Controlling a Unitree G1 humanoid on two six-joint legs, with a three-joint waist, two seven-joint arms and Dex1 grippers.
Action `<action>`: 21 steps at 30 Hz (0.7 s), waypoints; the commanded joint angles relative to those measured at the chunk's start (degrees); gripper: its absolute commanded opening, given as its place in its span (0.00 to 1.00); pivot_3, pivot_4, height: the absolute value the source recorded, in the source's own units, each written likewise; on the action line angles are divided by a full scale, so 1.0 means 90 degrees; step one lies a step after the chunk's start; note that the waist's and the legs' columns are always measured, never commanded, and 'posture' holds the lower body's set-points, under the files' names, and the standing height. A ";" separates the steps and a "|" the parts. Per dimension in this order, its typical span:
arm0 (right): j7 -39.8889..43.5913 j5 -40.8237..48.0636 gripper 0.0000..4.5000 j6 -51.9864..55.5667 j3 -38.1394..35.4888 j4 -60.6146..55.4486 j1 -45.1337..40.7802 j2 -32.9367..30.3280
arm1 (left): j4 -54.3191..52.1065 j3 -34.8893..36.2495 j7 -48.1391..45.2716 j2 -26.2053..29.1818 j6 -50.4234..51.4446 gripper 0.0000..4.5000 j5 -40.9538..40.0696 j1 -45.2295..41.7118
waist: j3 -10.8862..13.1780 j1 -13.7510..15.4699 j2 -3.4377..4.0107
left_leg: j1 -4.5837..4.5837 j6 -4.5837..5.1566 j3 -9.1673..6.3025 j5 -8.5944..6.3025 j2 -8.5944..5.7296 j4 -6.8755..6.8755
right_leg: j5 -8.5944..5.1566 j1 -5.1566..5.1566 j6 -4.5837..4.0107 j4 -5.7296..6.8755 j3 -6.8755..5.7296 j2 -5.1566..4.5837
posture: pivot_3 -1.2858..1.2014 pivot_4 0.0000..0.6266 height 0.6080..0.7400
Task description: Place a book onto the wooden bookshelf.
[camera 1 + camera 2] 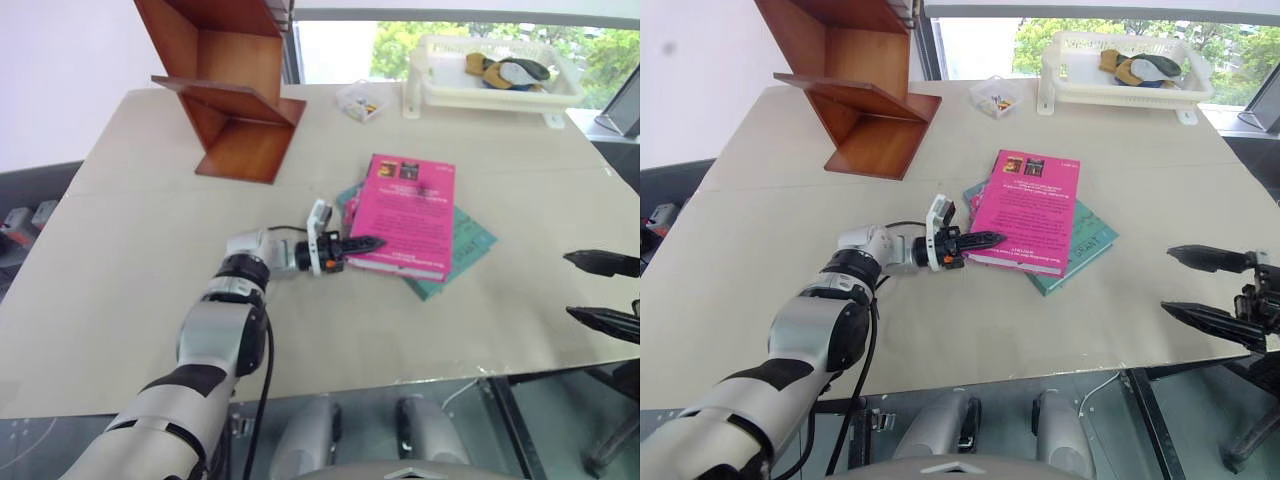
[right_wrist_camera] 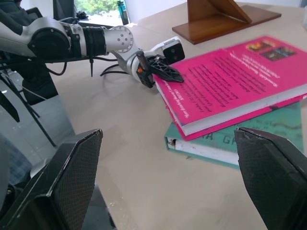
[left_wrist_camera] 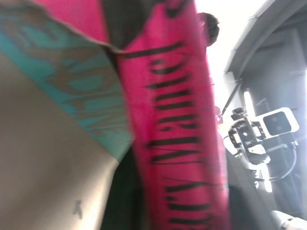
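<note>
The book (image 1: pixel 410 215), bright pink, lies flat near the middle of the table (image 1: pixel 130 260), stacked on a teal book (image 1: pixel 462 250) that sticks out beneath it on the near and right sides. The left gripper (image 1: pixel 362 245) reaches in level from the left and pinches the pink book's near left corner, one black finger over the cover and the rest of the claw hidden at the edge. The right wrist view shows this grip more plainly than the head views: the upper finger (image 2: pixel 165 72) lies on the cover at the corner, and the pink book's lower cover sits directly on the teal one. The left wrist view gives what no other does, the pink spine with its large dark lettering running up between the fingers, with a strip of teal cover beside it. The right gripper (image 1: pixel 1200 290) hovers off the table's right edge, well apart from the books, its two fingers spread wide and holding nothing; its own camera frames the books between the two pads (image 2: pixel 72 177). The bookshelf (image 1: pixel 235 85) stands at the far left of the table, well apart from the books. A white tray (image 1: pixel 490 80) holding a few small things sits at the far right, a small clear box (image 1: pixel 358 100) beside it.
</note>
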 commanded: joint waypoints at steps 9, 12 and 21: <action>0.0047 -0.0120 1.00 -0.0092 0.0009 0.0066 -0.0162 -0.0108 | -0.3267 0.0118 -0.0054 0.0211 0.0667 0.03 -0.0817 0.0547 | 0.0006 -0.0016 -0.0005 | -0.0005 -0.0001 -0.0001 0.0000 0.0005 -0.0001 | 0.0000 -0.0005 -0.0001 0.0001 0.0001 -0.0003 | 0.52 0.24 1.00; 0.0015 -0.0144 1.00 -0.0108 0.0070 0.0175 -0.0314 -0.0100 | -0.4678 0.0053 0.0108 0.0317 0.0391 0.03 -0.0969 0.0616 | 0.0007 -0.0012 -0.0005 | -0.0006 -0.0004 -0.0001 0.0001 0.0006 -0.0002 | 0.0001 -0.0007 -0.0002 0.0000 0.0003 -0.0010 | 0.52 0.24 1.00; -0.0392 -0.0497 1.00 -0.0626 0.0454 0.1111 -0.1313 0.0298 | -0.4866 -0.1497 0.1067 0.1228 -0.5533 0.03 0.2189 0.0256 | 0.0006 0.0000 -0.0005 | 0.0002 -0.0034 0.0009 0.0018 0.0000 -0.0009 | 0.0002 -0.0005 -0.0005 -0.0004 0.0012 -0.0021 | 0.52 0.24 1.00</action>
